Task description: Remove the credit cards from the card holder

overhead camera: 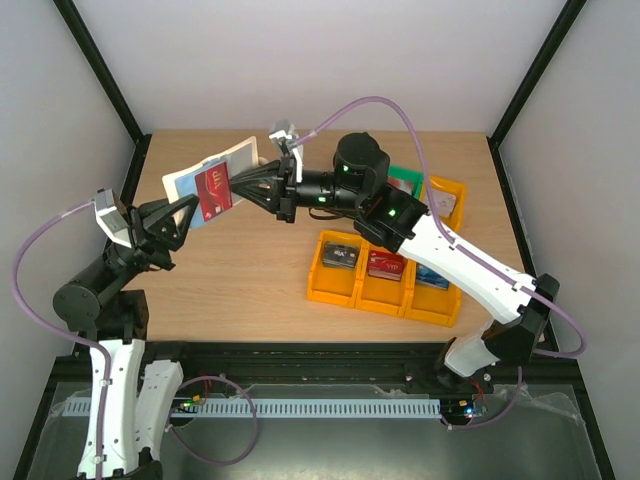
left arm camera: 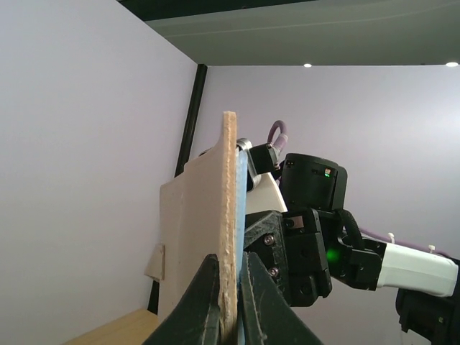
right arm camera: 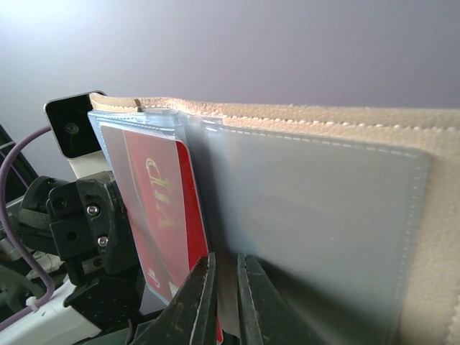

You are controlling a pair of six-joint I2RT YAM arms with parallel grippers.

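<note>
Enclosing wooden tabletop (overhead camera: 250,270): pale lilac walls (overhead camera: 300,60)

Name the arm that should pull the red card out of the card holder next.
Right. The right fingers are slightly open at the red card's edge; the left fingers are clamped on the card holder, bracing it.

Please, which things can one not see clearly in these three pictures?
- Right wrist view: whether the right gripper will pinch the red card or only its clear pocket; its fingers cover the spot.
- Left wrist view: the card holder stands edge-on in the left gripper, so its pockets are hidden.
- Top view: the fine print on the cards in the yellow bins is too small to read.
</note>
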